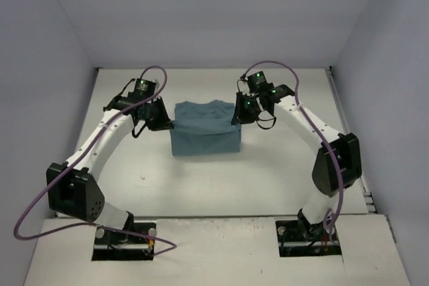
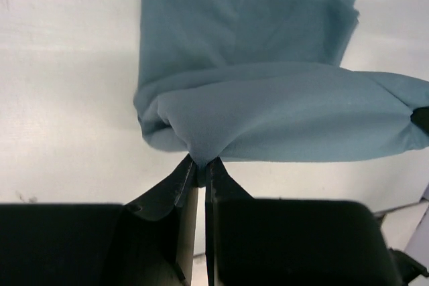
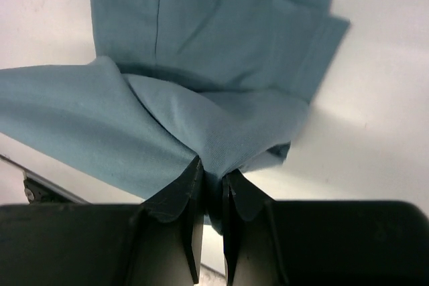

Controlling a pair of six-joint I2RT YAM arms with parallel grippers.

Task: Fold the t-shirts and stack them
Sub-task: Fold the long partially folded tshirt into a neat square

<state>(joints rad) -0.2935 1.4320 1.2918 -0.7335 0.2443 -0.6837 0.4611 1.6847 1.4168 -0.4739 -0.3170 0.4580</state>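
The teal t-shirt (image 1: 204, 128) lies partly folded in the middle of the white table, its collar towards the back. My left gripper (image 1: 165, 124) is shut on the shirt's left edge and my right gripper (image 1: 236, 120) is shut on its right edge; both hold a fold of cloth raised between them. In the left wrist view the fingertips (image 2: 201, 165) pinch a bunched corner of the shirt (image 2: 268, 112). In the right wrist view the gripper (image 3: 213, 177) pinches a thick wad of the shirt (image 3: 201, 85).
The white table (image 1: 268, 172) is walled by pale panels at the back and both sides. Purple cables loop off both arms. The arm bases (image 1: 124, 232) stand at the near edge.
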